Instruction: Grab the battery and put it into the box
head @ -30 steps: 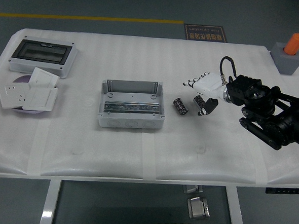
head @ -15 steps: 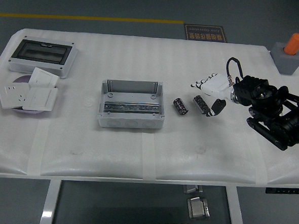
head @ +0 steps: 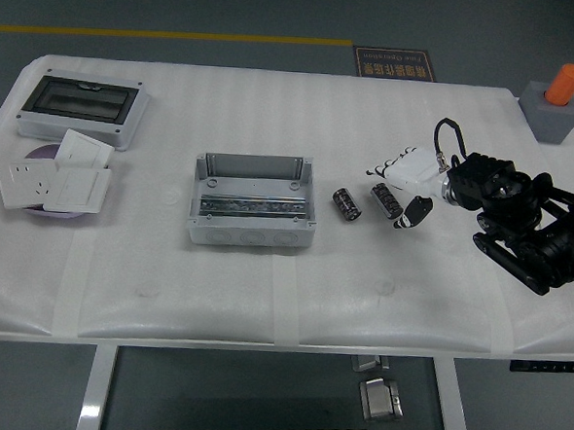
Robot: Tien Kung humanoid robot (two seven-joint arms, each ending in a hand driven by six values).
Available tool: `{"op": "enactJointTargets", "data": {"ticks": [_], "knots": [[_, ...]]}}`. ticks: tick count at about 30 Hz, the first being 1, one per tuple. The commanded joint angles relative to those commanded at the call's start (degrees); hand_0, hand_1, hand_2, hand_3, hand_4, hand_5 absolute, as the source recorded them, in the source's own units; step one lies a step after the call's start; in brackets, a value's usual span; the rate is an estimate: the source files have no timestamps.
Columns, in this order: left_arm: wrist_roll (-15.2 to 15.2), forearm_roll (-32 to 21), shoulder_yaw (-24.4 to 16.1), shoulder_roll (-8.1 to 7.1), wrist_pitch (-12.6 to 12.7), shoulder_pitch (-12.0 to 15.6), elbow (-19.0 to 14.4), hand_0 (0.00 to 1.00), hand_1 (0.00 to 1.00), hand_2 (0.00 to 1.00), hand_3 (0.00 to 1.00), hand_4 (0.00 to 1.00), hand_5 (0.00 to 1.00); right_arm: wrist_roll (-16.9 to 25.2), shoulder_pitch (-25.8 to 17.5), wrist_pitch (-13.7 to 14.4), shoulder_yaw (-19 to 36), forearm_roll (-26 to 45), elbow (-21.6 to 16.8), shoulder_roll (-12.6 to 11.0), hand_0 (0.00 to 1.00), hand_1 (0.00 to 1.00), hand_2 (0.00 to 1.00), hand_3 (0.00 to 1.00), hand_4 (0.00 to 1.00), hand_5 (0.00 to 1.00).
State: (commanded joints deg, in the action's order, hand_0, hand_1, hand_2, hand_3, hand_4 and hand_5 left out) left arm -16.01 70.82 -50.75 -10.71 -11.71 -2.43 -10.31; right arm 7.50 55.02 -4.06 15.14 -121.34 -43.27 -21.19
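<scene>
The right hand reached in from the right edge on its black arm and hung over the right half of the white table; its white fingers were spread and pointed left, while the dark thumb hung lower, and the hand held nothing. Two batteries lay on the table between the hand and the box; the right battery, a dark cylinder with a pale band, lay just under the fingers and beside the thumb, though whether either touched it could not be told; the left battery lay just beside it, nearer the box and clear of the hand. The grey open box sat near the table's middle, well left of the hand, with a metal rail across its floor and no battery inside. At the far left corner lay a grey enclosure with a dark window; in front of it white socket plates were stacked over a purple disc. At the far right corner stood a grey block with an orange cylinder rising from its top. The left arm was out of view.
</scene>
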Motion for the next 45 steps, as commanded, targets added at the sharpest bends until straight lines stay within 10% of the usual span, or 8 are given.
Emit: {"op": "enactJointTargets", "data": {"ticks": [13,33,45], "knots": [[0.6,-1.8,1.9,0.12,0.1,-0.1,0.0,0.611,0.65,0.441,0.498,0.436,0.475,-0.4,-0.8,1.7,-0.4,1.3,0.3,0.0,0.837,0.708,0.744,0.767,0.548,0.14],[1.2,-0.8,1.6,0.3,0.6,0.2,0.0,0.611,0.649,0.442,0.497,0.436,0.479,-1.3,0.1,4.6,-2.2,4.8,-2.1,-0.7,0.832,0.693,0.696,0.728,0.494,0.127],[0.6,0.9,-1.1,0.66,0.8,1.2,0.0,0.61,0.648,0.442,0.497,0.434,0.478,-9.3,-0.8,20.0,-5.6,17.9,-14.0,-6.9,0.815,0.667,0.653,0.69,0.491,0.126]]}}
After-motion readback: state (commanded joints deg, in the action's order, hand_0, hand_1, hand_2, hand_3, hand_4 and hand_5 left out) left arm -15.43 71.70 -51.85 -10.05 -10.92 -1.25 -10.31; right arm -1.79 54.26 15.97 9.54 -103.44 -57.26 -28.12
